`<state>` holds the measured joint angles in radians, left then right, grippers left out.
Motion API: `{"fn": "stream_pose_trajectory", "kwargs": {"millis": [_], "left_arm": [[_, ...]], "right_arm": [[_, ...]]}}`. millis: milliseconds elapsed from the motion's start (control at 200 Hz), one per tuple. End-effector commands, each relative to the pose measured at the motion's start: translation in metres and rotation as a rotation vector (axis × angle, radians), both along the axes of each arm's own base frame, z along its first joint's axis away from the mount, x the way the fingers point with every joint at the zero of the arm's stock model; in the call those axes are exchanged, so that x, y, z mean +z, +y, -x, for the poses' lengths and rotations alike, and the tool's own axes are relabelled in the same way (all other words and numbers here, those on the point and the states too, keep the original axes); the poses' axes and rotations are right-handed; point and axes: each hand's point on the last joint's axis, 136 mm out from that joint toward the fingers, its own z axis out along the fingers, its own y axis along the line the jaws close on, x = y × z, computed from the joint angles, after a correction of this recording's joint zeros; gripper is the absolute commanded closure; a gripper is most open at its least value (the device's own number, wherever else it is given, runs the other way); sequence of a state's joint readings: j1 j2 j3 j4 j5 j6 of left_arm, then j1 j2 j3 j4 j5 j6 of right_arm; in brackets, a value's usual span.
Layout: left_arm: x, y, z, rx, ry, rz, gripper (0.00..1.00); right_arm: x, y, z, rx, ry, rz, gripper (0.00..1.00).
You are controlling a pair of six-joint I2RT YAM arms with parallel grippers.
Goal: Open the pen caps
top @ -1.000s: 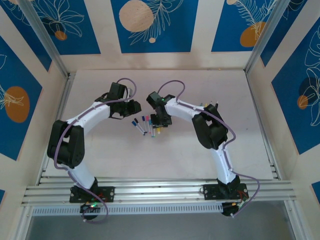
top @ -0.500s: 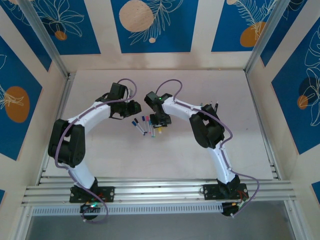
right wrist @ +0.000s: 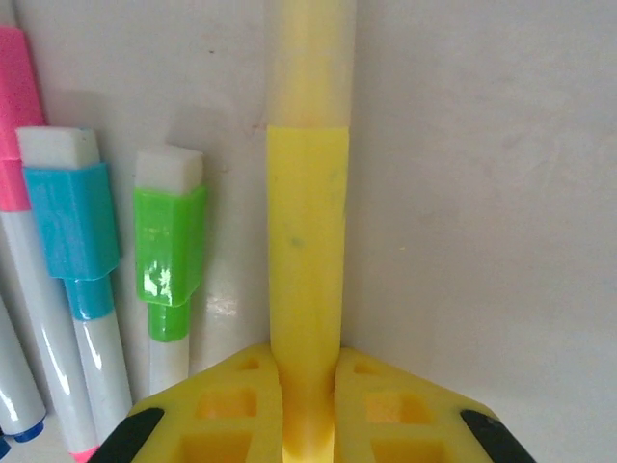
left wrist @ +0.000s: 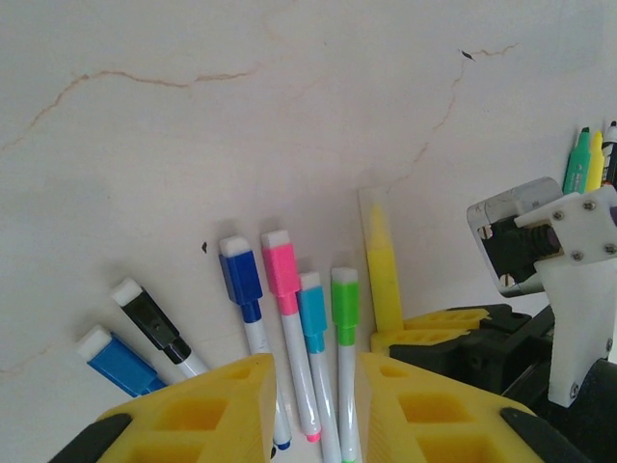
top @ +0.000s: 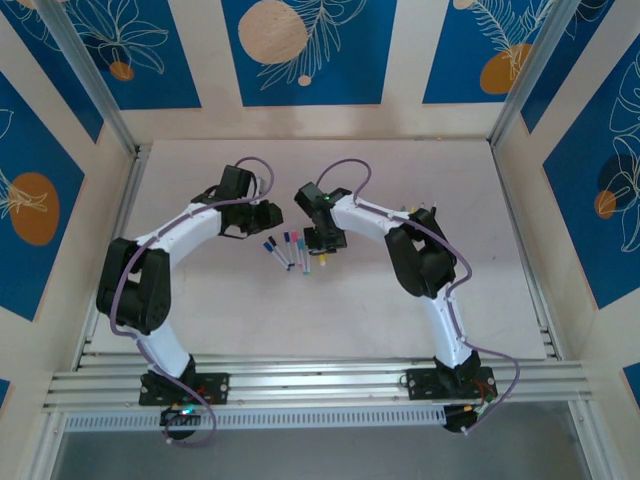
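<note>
Pen caps point(left wrist: 280, 265) sat unopened. Right gripper point(right wrist: 308, 395) clamped the yellow pen point(right wrist: 307, 241), pointing twelve o'clock; left gripper point(left wrist: 313, 378), fingers apart, probably needed to grip its cap next.

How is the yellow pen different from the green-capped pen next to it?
The yellow pen is thicker than the green-capped pen. The yellow pen's barrel is yellow; the green-capped pen's is white. The right arm's fingers pinch the yellow pen, while the green-capped pen lies free. Both lie side by side, roughly parallel, on the table.
</note>
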<state>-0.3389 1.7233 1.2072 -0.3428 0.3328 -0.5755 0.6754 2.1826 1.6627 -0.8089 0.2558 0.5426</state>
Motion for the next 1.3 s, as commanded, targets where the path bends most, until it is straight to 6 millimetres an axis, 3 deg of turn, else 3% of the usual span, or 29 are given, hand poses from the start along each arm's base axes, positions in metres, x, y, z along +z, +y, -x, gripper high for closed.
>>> {"fn": "stream_pose_trajectory", "kwargs": {"millis": [0, 105, 345, 570, 785, 1296], "left_arm": [[0.006, -0.006, -0.005, -0.003, -0.006, 0.026, 0.72], [0.007, -0.009, -0.006, -0.005, -0.001, 0.029, 0.7], [0.015, -0.019, -0.008, -0.022, -0.021, 0.067, 0.64], [0.025, -0.031, -0.011, -0.029, -0.034, 0.155, 0.57], [0.035, -0.041, -0.016, -0.025, -0.044, 0.241, 0.49], [0.04, -0.056, -0.023, -0.043, -0.03, 0.293, 0.52]], "right_arm": [[-0.033, -0.087, 0.005, -0.054, 0.057, 0.291, 1.0], [-0.008, -0.072, -0.002, -0.034, 0.004, 0.188, 1.0], [0.06, -0.006, 0.006, 0.029, -0.044, -0.247, 1.0], [0.105, 0.026, 0.014, 0.112, -0.085, -0.467, 1.0], [0.119, 0.04, 0.017, 0.156, -0.084, -0.535, 1.0], [0.13, 0.07, 0.024, 0.239, -0.073, -0.564, 1.0]]}}
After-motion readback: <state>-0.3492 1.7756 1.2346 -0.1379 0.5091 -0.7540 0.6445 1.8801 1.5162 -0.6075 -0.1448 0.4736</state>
